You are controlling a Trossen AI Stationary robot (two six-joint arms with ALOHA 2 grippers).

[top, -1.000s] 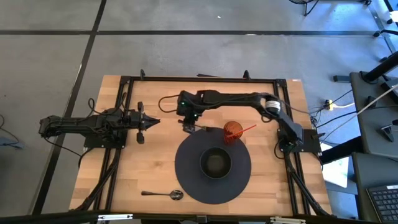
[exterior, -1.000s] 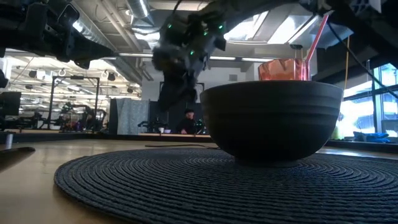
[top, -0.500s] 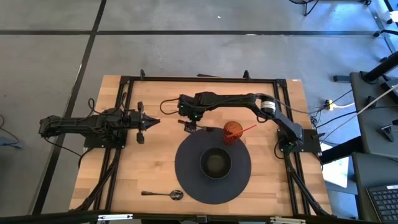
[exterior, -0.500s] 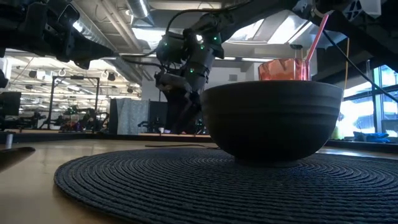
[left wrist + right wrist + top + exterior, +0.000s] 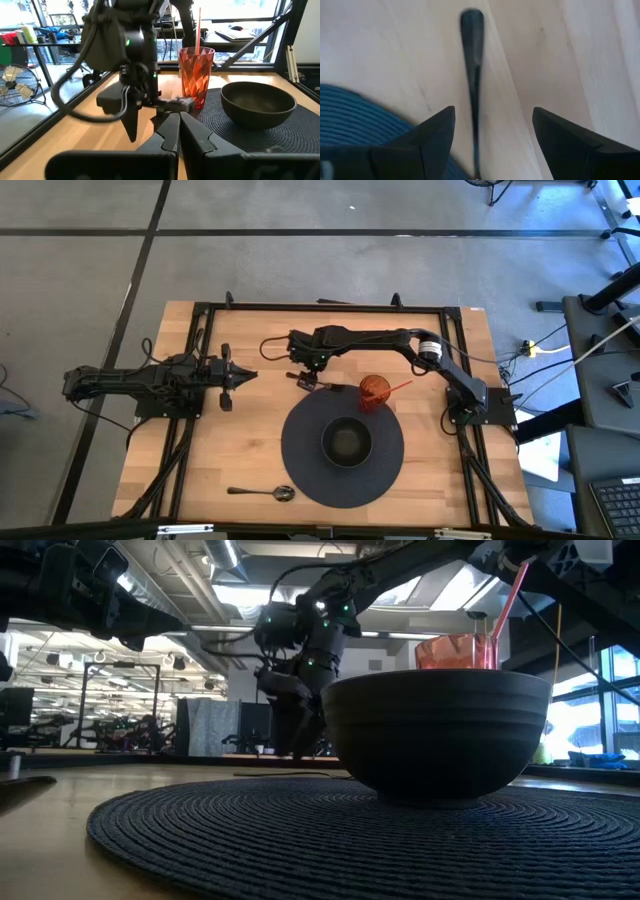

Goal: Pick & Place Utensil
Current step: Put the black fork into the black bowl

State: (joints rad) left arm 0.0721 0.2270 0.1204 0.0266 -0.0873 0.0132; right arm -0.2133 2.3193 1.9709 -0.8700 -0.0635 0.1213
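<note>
Right wrist view: utensil [image 5: 472, 75] between open right pincer [image 5: 492, 135] fingers.

Pale smooth wooden table [image 5: 240, 430], ribbed woven placemat [image 5: 300, 455], matt dark bowl [image 5: 346, 442].

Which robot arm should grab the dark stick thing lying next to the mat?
The right one, probably. Its tool hangs open right above the utensil, which lies between its fingers in the right wrist view. The left tool waits farther off, by the table's left side.

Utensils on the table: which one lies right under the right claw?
The dark utensil beside the mat, between the open right claw's fingers. The spoon lies alone at the table's near edge.
</note>
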